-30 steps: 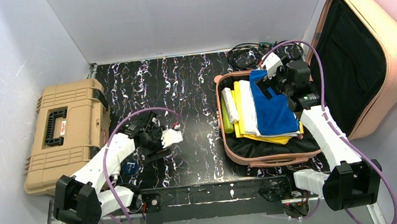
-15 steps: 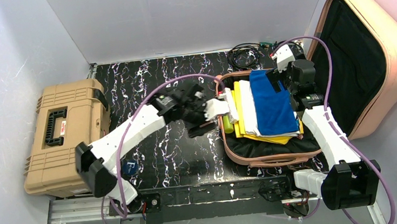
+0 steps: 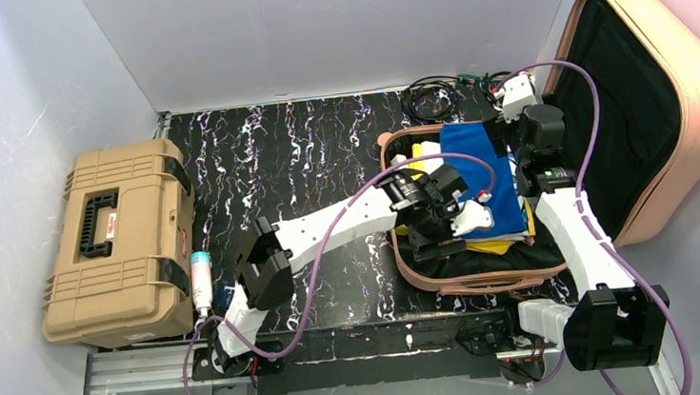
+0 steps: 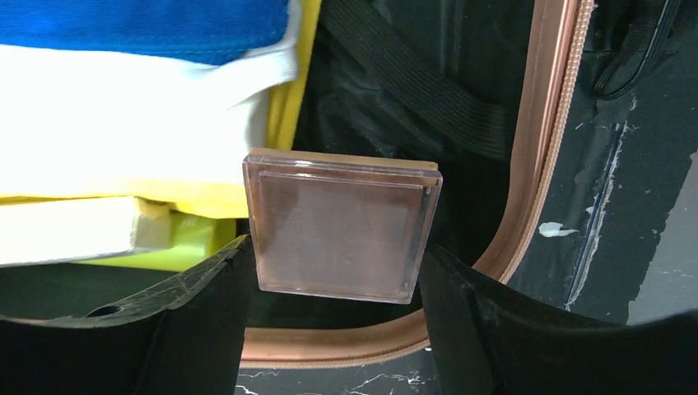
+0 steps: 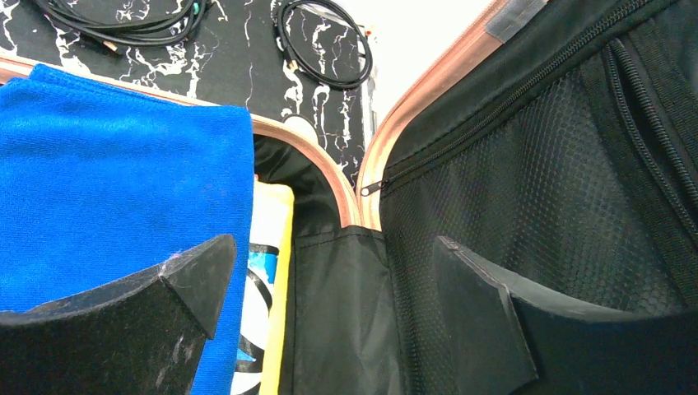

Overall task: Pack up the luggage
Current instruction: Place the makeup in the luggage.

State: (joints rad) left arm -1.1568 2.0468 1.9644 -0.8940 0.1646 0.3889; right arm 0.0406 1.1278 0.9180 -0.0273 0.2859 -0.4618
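The peach-pink luggage lies open at the right, with its lid [image 3: 690, 82] propped up and its base rim [image 3: 468, 283] near me. Folded blue [image 3: 471, 153], white and yellow clothes fill the base. My left gripper [image 3: 468, 221] is over the near part of the base, shut on a clear square case [image 4: 342, 226] that hangs above the black lining [image 4: 395, 74] beside the yellow cloth [image 4: 284, 123]. My right gripper [image 3: 508, 117] is open and empty at the far hinge, between the blue cloth [image 5: 123, 164] and the lid's mesh lining [image 5: 535, 189].
A tan toolbox [image 3: 116, 242] stands at the left. A white tube with a teal cap [image 3: 201, 279] lies beside it. Black cables [image 3: 433, 99] lie behind the luggage and show in the right wrist view [image 5: 321, 45]. White walls close in three sides.
My left arm swung right from the middle of the table to over the luggage base, carrying the square case. My right gripper drew back toward the far hinge.
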